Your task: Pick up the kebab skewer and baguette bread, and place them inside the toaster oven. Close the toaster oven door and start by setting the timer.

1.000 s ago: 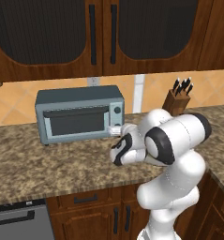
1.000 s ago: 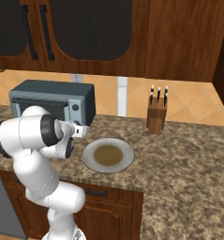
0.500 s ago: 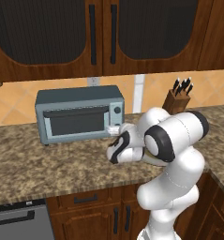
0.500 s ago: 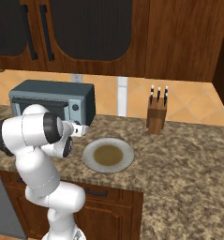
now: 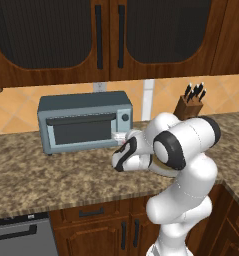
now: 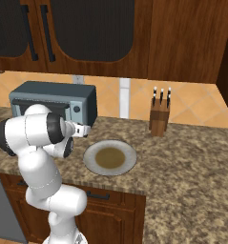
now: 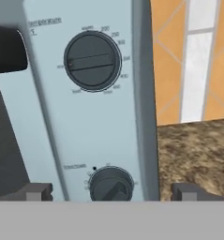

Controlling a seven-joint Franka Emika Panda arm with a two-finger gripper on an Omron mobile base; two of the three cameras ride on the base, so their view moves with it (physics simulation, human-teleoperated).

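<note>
Toaster oven (image 5: 85, 121) sits on the bench (image 5: 51, 175) against the tiled back wall, knife block (image 5: 189, 103) well off to its knob side. Toaster oven door (image 5: 82, 131) looks shut, so what's left is prob the timer. Plate (image 6: 110, 157) lies on the bench near the oven's knob-side corner; looks bare, no skewer or loaf on it. Can't see inside the oven through the glass.

Handling, judged: the thing to work now is the lower knob (image 7: 110, 184) on the oven's ctrl panel, below the bigger upper knob (image 7: 92, 60). Small, rigid, smooth round dial w/ a raised bar across it. Pinch across that bar, fingers on its flat sides, then twist; gripping the round rim would likely slip. Oven is heavy enough to stay put, but push lightly anyway.

Gripper (image 7: 112, 191): spread about as wide as it goes, holding nothing, touching nothing. Tips straddle the lower knob w/ clear space each side, just in front of the panel. In the right base view the gripper (image 6: 83, 129) is at the oven's knob end.
</note>
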